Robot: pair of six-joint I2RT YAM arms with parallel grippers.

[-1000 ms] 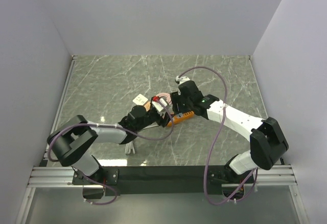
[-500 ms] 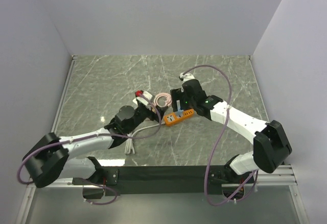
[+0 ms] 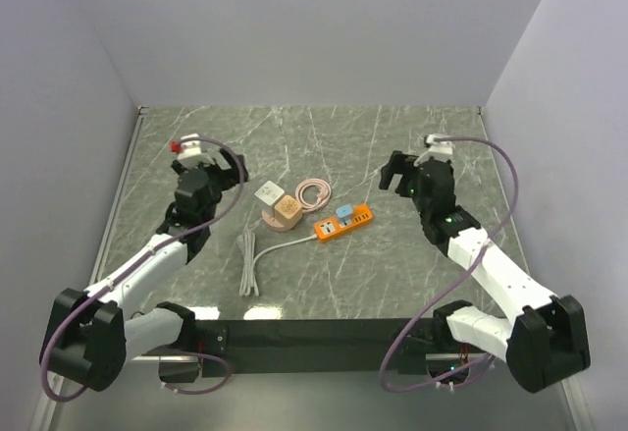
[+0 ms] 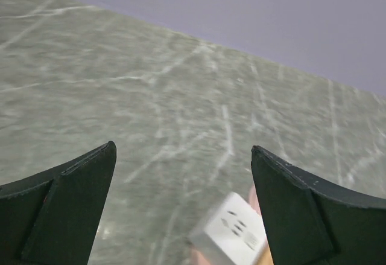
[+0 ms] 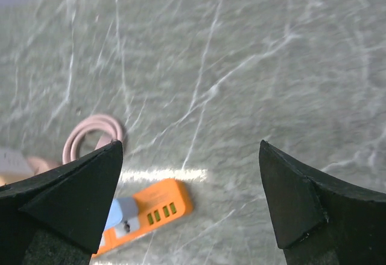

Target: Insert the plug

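Observation:
An orange power strip (image 3: 343,225) lies in the middle of the table, with a light blue plug (image 3: 345,213) standing in its top. The right wrist view shows the same strip (image 5: 154,207) and plug (image 5: 119,210) low on the left. My left gripper (image 3: 232,171) is open and empty, raised at the left, well away from the strip. My right gripper (image 3: 392,170) is open and empty too, raised to the right of the strip. In each wrist view the fingers (image 4: 66,207) (image 5: 301,198) stand wide apart with nothing held between them.
A white adapter cube (image 3: 267,193) and a tan block (image 3: 287,211) sit left of the strip, the cube (image 4: 232,235) also low in the left wrist view. A pink coiled cable (image 3: 314,192) lies to the right of them. The strip's white cord (image 3: 250,259) runs toward the near edge.
Both arms have drawn back from the strip, the left one to the far left, the right one to the right. Both grippers have opened. The blue plug stays in the strip.

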